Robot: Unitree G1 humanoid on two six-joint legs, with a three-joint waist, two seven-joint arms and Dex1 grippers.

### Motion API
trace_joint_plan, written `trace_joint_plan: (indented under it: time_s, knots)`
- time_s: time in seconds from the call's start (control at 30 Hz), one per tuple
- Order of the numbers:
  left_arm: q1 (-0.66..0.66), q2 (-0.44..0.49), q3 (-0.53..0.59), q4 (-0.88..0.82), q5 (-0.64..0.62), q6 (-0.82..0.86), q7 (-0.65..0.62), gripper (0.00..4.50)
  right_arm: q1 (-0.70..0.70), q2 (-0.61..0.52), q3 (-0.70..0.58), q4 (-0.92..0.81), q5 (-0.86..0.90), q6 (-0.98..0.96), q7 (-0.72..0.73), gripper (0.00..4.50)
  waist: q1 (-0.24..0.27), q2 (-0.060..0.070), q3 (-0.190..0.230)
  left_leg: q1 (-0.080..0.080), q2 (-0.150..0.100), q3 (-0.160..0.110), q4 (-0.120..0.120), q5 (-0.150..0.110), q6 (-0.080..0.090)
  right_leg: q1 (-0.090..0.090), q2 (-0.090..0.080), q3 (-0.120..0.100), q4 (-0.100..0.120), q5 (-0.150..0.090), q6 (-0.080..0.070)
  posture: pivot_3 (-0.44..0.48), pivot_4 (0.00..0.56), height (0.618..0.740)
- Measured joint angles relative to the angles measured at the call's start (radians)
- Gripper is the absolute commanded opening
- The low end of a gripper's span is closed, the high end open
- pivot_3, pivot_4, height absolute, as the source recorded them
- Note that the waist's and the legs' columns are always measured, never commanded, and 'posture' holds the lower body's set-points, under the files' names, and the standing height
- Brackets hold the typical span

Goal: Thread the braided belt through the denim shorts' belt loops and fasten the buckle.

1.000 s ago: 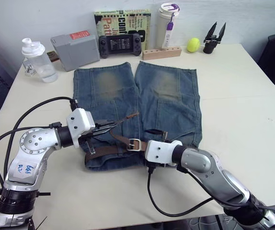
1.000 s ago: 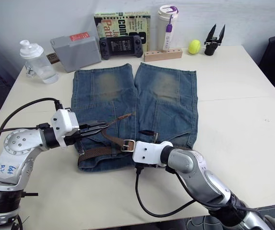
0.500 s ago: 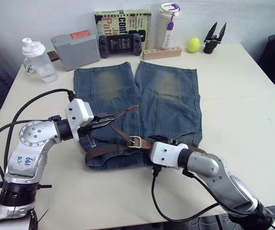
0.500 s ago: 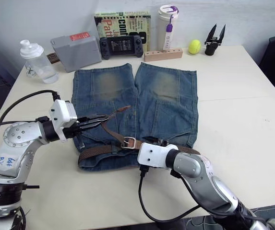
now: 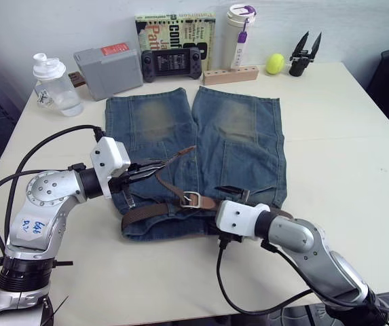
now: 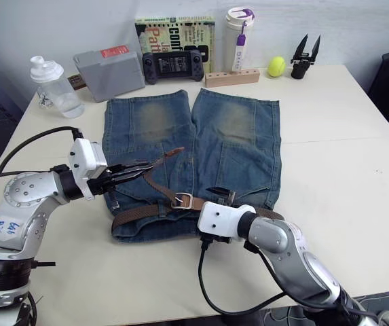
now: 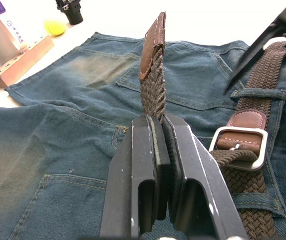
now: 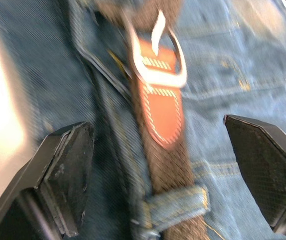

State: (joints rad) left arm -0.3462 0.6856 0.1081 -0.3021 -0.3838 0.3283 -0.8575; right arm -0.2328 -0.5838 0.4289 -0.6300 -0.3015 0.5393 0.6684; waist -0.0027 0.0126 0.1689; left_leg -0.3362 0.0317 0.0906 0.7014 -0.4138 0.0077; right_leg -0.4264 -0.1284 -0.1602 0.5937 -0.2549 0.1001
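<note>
Right gripper (image 8: 157, 150), jaws spread wide, hovers over the buckle (image 5: 191, 200) on the denim shorts (image 5: 242, 146) waistband. Left gripper (image 7: 160, 131) clamps the braided belt (image 7: 153, 87) below its tip; feed it squarely through the frame.

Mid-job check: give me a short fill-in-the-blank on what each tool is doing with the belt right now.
1. The left tool is shut on the braided belt just below its ____ tip.
2. The right tool is ____, with the belt between its fingers.
3. The buckle lies on the denim shorts near their ____.
4. Beside the buckle, the belt passes under a belt ____.

Missing words: leather; open; waistband; loop
</note>
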Motion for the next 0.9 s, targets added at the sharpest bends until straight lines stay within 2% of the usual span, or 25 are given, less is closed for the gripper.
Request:
trace_joint_plan:
  time_s: [0.13,0.2,0.23,0.47,0.5,0.9]
  knots:
    - [0.002,0.0,0.0,-0.001,-0.001,0.001,0.007,0.0,-0.02,0.021,0.022,0.017,-0.035,0.0,-0.01,4.43,0.0,0.0,0.0,0.0,0.0,0.0,0.0,0.0,0.0,0.0,0.0,0.0,0.0,0.0,0.0,0.0,0.15,0.726]
    - [0.005,0.0,0.0,-0.003,-0.001,0.001,0.009,0.0,-0.022,0.027,0.032,0.017,-0.042,0.0,-0.01,3.89,0.0,0.0,0.0,0.0,0.0,0.0,0.0,0.0,0.0,0.0,0.0,0.0,0.0,0.0,0.0,0.0,0.15,0.726]
    - [0.008,0.0,0.0,-0.003,-0.001,0.001,0.012,0.0,-0.022,0.031,0.037,0.017,-0.046,-0.002,-0.01,3.77,0.0,0.0,0.0,0.0,0.0,0.0,0.0,0.0,0.0,0.0,0.0,0.0,0.0,0.0,0.0,0.0,0.15,0.726]
    - [0.048,0.042,-0.013,-0.003,0.044,-0.025,-0.003,0.0,-0.038,0.048,0.041,0.018,-0.072,-0.011,-0.01,0.37,0.0,0.0,0.0,0.0,0.0,0.0,0.0,0.0,0.0,0.0,0.0,0.0,0.0,0.0,0.0,0.0,0.15,0.726]
    - [0.05,0.05,-0.017,-0.002,0.055,-0.032,-0.009,0.0,-0.042,0.049,0.041,0.018,-0.079,-0.012,-0.01,0.08,0.0,0.0,0.0,0.0,0.0,0.0,0.0,0.0,0.0,0.0,0.0,0.0,0.0,0.0,0.0,0.0,0.15,0.726]
    - [0.066,0.102,-0.097,0.038,0.147,-0.09,-0.073,0.0,-0.078,0.045,0.057,0.045,-0.156,-0.09,-0.01,0.08,-0.001,0.0,0.0,0.0,0.0,0.001,0.0,0.0,0.0,0.0,0.001,0.0,0.0,0.0,0.0,0.0,0.15,0.726]
